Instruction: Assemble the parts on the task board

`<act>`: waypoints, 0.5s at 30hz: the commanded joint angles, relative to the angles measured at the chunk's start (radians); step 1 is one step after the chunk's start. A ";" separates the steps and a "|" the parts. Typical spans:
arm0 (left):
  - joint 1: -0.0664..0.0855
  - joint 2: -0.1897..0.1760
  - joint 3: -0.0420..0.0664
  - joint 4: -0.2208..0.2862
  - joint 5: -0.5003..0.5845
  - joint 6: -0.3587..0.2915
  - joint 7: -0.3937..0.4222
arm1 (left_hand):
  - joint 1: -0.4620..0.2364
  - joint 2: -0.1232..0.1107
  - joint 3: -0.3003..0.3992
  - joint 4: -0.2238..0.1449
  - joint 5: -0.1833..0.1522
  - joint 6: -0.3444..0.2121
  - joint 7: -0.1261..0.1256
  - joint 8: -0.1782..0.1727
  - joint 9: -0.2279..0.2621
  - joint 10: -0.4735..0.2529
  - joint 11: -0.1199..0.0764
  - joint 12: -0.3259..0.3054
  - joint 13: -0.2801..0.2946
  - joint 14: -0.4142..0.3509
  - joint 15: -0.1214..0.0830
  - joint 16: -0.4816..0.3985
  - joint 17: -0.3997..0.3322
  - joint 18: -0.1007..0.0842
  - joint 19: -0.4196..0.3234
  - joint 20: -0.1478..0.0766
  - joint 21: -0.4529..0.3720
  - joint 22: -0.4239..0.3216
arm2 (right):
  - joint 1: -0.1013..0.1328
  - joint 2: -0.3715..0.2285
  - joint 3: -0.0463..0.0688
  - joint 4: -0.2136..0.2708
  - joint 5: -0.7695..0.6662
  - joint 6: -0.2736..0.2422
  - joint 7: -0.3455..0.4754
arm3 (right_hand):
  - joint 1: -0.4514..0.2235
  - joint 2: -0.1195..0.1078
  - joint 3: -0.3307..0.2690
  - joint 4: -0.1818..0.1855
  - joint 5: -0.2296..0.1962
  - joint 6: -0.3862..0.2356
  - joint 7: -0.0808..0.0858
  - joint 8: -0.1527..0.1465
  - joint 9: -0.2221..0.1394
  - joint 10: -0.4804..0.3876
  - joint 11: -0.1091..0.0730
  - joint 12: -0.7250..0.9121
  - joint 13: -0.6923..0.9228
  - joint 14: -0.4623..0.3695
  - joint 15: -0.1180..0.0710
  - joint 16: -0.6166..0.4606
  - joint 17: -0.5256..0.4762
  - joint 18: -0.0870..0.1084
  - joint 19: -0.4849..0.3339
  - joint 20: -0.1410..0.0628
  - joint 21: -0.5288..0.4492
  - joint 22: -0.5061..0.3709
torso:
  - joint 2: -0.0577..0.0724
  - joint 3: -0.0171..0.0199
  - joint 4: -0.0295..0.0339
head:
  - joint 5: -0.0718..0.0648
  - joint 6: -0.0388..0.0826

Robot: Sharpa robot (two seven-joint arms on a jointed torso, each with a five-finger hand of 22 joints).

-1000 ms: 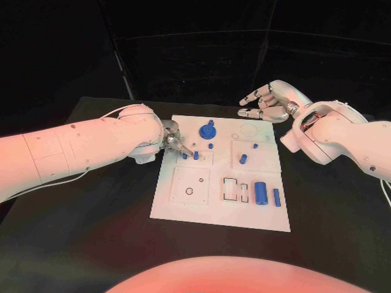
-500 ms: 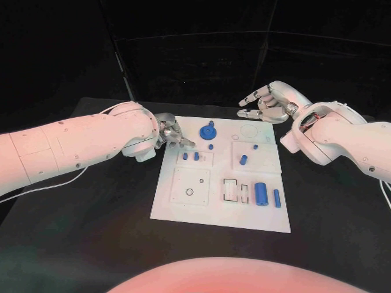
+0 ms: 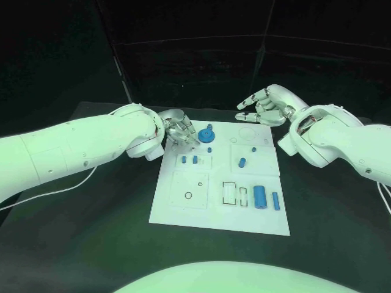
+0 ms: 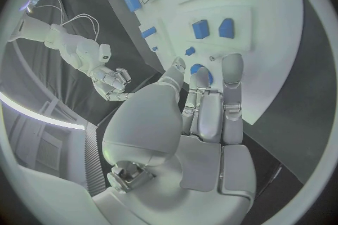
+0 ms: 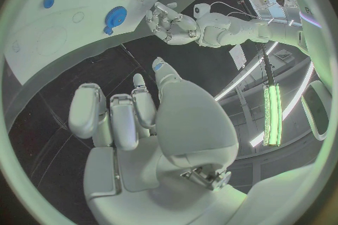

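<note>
The left hand (image 3: 179,130) has lifted off the pair of small blue pegs (image 3: 189,160) in the left middle of the task board (image 3: 220,221) and moved toward the far end, so that it now hovers just left of the large round blue part (image 3: 206,132). Over the last second it has gone from fingers down among the pegs to fingers apart above the board's far left corner, holding nothing. In the left wrist view its fingertips (image 4: 199,74) hang right over that round part, which suggests the pegs are left as they stand and the round part is the next thing to be taken.

The right hand (image 3: 266,104) has stayed where it was, raised beyond the board's far right corner, fingers loosely curled but apart and empty.

The other parts lie unmoved: a short cylinder (image 3: 243,162) right of centre, and a larger cylinder (image 3: 261,196) with a slim bar (image 3: 275,201) at the near right. The dark tabletop (image 3: 99,244) carries the board.
</note>
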 commanded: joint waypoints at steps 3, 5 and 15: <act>-0.001 0.045 -0.017 -0.055 -0.169 -0.094 0.308 | 0.083 0.016 0.050 -0.049 -0.003 0.028 0.013 -0.060 -0.071 -0.043 0.019 -0.133 -0.113 -0.046 0.014 -0.059 -0.078 0.024 -0.029 0.017 -0.062 -0.054 | 0.002 0.003 0.001 0.002 0.001 -0.001 0.006 | 0.002 -0.003 -0.005 -0.001 -0.003 -0.004 0.000 0.007 0.000 -0.004 -0.002 0.002 0.000 0.053 -0.006 -0.003 0.021 0.006 0.001 0.001 -0.007 -0.001 | 0.002 -0.0006 -0.0064 | -0.001 0.006; -0.002 0.059 -0.022 -0.069 -0.217 -0.097 0.333 | 0.074 0.006 0.073 -0.055 -0.001 0.058 0.022 -0.116 -0.135 -0.009 0.034 -0.219 -0.207 -0.054 0.017 -0.076 -0.107 0.028 -0.029 0.028 -0.075 -0.065 | 0.002 0.003 0.001 0.002 0.001 -0.001 0.006 | 0.002 -0.003 -0.005 -0.001 -0.003 -0.004 0.000 0.007 0.000 -0.004 -0.002 0.002 0.000 0.053 -0.006 -0.003 0.021 0.006 0.001 0.001 -0.007 -0.001 | 0.001 -0.0004 -0.0058 | -0.002 0.006; -0.006 0.118 -0.033 -0.134 -0.362 -0.060 0.346 | 0.062 -0.034 0.137 -0.099 -0.003 0.108 0.014 -0.210 -0.250 0.047 0.025 -0.306 -0.341 -0.011 0.019 -0.020 -0.079 0.011 0.047 0.026 0.011 0.007 | 0.002 0.007 0.001 0.003 0.001 0.000 0.006 | 0.004 -0.001 -0.005 -0.002 0.000 -0.004 0.000 0.007 0.000 -0.004 -0.002 0.002 0.000 0.053 -0.006 -0.004 0.021 0.006 0.001 0.001 -0.007 -0.001 | 0.001 -0.0007 -0.0042 | -0.008 0.007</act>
